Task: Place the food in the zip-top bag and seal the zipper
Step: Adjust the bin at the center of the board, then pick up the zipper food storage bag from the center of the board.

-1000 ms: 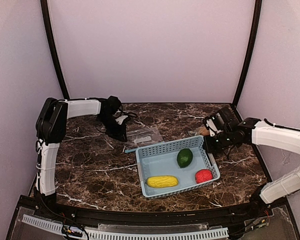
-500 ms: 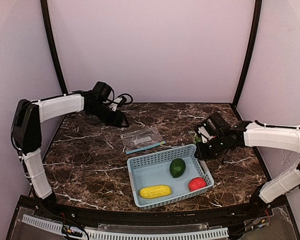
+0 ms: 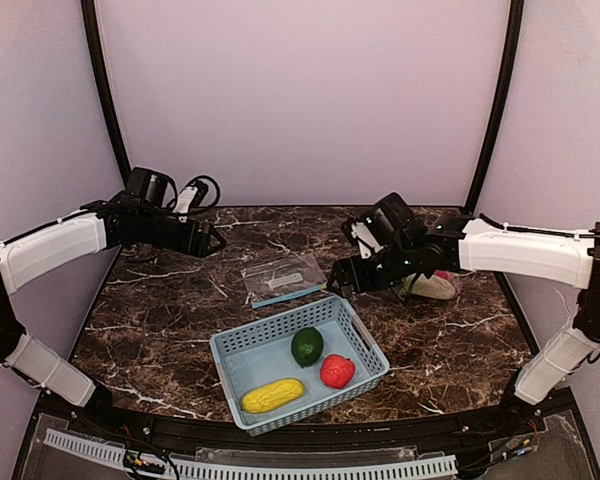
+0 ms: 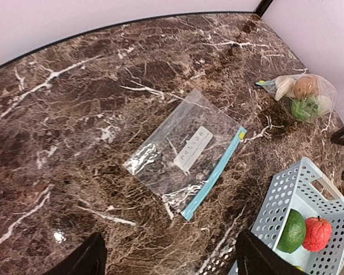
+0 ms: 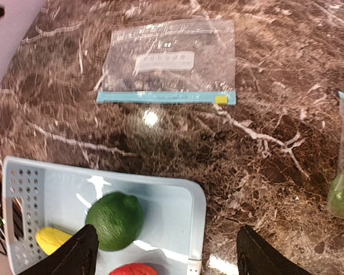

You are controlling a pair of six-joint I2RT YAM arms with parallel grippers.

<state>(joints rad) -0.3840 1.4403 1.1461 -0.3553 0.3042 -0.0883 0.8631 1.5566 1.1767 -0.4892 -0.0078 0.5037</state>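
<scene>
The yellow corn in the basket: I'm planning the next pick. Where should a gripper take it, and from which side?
Probably its middle, from straight above, with the jaws across its narrow width. The yellow corn lies flat on its side in the basket, whose walls would block a sideways approach, while the top is open.

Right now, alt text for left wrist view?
An empty zip-top bag lies flat mid-frame on the marble table. Lower right, a blue basket holds a green fruit and a red fruit; upper right sits a second bag, already filled.
</scene>
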